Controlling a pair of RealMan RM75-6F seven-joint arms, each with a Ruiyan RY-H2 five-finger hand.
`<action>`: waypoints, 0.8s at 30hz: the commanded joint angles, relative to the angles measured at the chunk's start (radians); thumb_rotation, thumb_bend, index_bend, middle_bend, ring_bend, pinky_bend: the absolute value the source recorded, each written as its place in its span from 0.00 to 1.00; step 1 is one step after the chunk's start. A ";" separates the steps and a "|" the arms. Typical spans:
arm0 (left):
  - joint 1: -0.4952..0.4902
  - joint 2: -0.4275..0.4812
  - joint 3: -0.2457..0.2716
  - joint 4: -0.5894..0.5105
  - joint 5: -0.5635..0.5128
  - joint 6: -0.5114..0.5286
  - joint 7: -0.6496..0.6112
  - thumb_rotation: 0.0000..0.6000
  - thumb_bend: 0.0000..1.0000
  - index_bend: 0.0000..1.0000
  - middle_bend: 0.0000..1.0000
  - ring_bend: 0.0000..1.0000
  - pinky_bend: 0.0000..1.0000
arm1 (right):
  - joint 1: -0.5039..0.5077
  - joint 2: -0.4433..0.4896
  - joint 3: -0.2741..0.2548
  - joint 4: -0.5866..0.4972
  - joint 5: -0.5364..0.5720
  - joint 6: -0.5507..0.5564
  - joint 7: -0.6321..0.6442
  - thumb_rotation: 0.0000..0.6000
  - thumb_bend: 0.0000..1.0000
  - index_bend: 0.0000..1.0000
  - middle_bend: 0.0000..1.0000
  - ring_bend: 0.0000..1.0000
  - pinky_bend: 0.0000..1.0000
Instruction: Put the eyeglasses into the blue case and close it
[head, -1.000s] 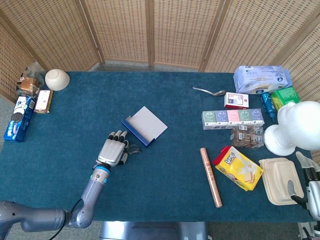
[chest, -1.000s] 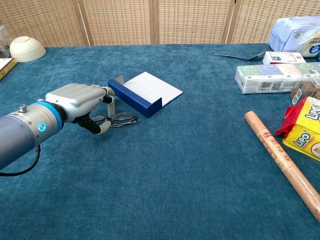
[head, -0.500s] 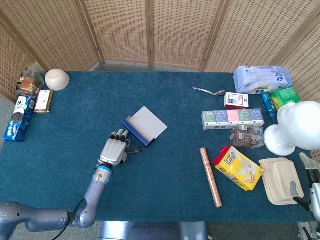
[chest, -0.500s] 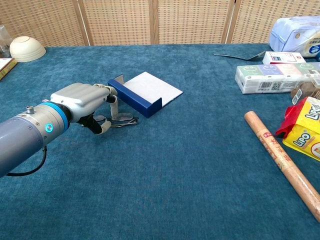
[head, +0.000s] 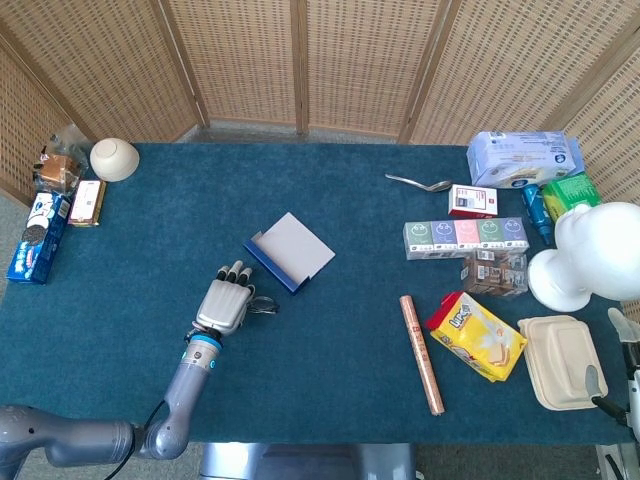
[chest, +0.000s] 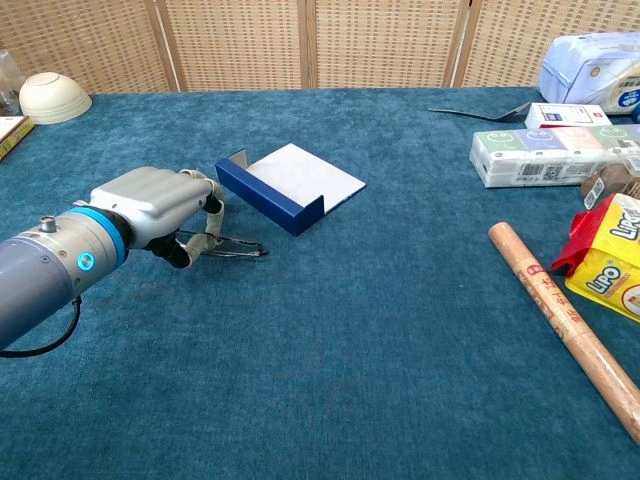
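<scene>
My left hand (chest: 160, 210) curls its fingers around the eyeglasses (chest: 228, 246), pinching them just off the cloth, near-left of the blue case (chest: 285, 188), which lies open. I judge this the pick-up step; next I must carry them right and far, into the case.

Your open lane: bare teal tablecloth (chest: 380, 330) between the open blue rectangular case (chest: 285, 183) and the brown paper-wrapped roll (chest: 565, 325).
Your right-side obstacles: that roll and the yellow snack bag (chest: 612, 262).

Cream bowl (head: 114, 158), spoon (head: 418, 183), brown roll (head: 422, 354)
</scene>
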 joint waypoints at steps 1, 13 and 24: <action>0.005 0.007 0.003 -0.010 0.005 0.003 0.000 1.00 0.59 0.52 0.20 0.09 0.15 | -0.001 -0.001 0.000 0.002 -0.003 0.003 0.001 0.93 0.48 0.00 0.14 0.15 0.34; 0.039 0.067 0.029 -0.069 0.035 0.019 -0.023 1.00 0.59 0.56 0.23 0.09 0.15 | -0.002 0.001 -0.001 -0.001 -0.012 0.008 0.001 0.92 0.48 0.00 0.14 0.15 0.34; 0.087 0.133 0.058 -0.126 0.127 0.048 -0.092 1.00 0.59 0.61 0.28 0.12 0.16 | 0.000 -0.005 0.002 0.009 -0.011 0.005 0.007 0.93 0.48 0.00 0.14 0.15 0.34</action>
